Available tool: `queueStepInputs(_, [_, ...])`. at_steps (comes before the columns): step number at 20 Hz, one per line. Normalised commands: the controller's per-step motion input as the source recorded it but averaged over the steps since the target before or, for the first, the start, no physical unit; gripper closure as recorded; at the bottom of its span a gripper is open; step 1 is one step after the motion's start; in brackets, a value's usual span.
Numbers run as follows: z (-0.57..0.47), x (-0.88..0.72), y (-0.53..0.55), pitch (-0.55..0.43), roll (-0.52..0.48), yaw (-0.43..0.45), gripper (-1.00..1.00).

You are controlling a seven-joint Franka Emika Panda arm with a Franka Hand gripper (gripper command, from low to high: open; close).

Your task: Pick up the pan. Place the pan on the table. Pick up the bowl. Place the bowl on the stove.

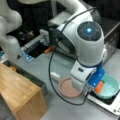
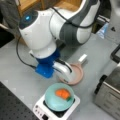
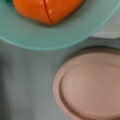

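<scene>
Wrist view shows none of my gripper's fingers, so I cannot tell how far apart they stand, nor whether they hold anything. My gripper hangs over the pan, which lies on the table. The bowl, probably carrying a carrot, already sits on the stove; all four steps look done.

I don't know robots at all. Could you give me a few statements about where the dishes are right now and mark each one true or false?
1. The bowl sits on the stove. True.
2. The pan lies on the table. True.
3. The bowl is empty. False: an orange carrot-like item lies inside.
4. The pan holds food. False: it is empty.
5. The gripper is lifting the bowl. False: it is over the pan's edge, beside the bowl.
</scene>
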Motion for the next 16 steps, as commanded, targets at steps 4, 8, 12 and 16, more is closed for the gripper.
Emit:
queueStepInputs(4, [-0.12, -0.97, 0.06, -0.170, -0.313, -0.023, -1.00])
queueStepInputs(8, [-0.17, -1.00, 0.08, -0.223, -0.293, -0.089, -1.00])
queueStepInputs(12, [-0.15, -1.00, 0.09, -0.272, -0.289, -0.104, -1.00])
queueStepInputs(16, [-0.20, -1.00, 0.09, -0.313, -0.291, -0.077, -1.00])
